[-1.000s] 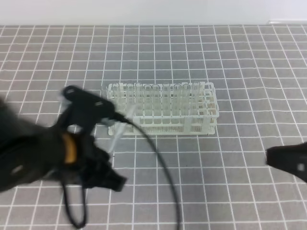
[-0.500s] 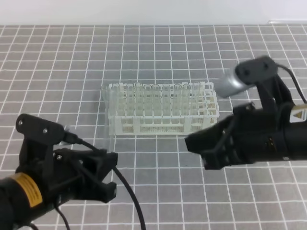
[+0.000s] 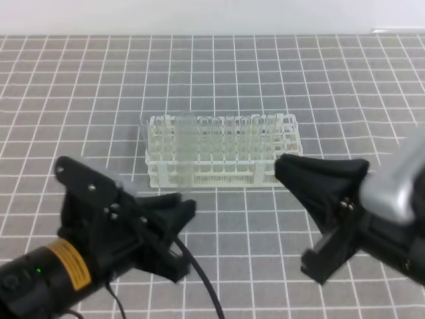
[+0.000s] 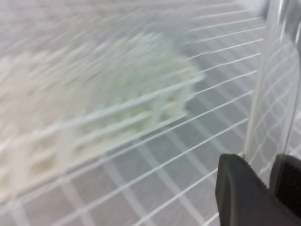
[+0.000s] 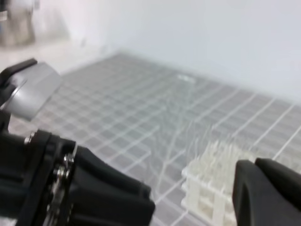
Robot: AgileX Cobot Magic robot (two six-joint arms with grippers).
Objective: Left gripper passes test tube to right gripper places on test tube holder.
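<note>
One test tube (image 4: pixel 272 84) is pinched at its lower end in your left gripper (image 4: pixel 265 183). It stands near upright in the air before the left end of the test tube holder (image 3: pixel 226 174), well apart from the right gripper (image 3: pixel 287 166), whose jaws are wide open and empty. Treat the tube as light, stiff, slick, breakable glass: I'd bring your right jaws over and take it gently mid-length, above the left fingers (image 4: pixel 237 188). Your left arm sits low front-left, claw aimed at the holder; your right arm sits low front-right, claw pointing left.
</note>
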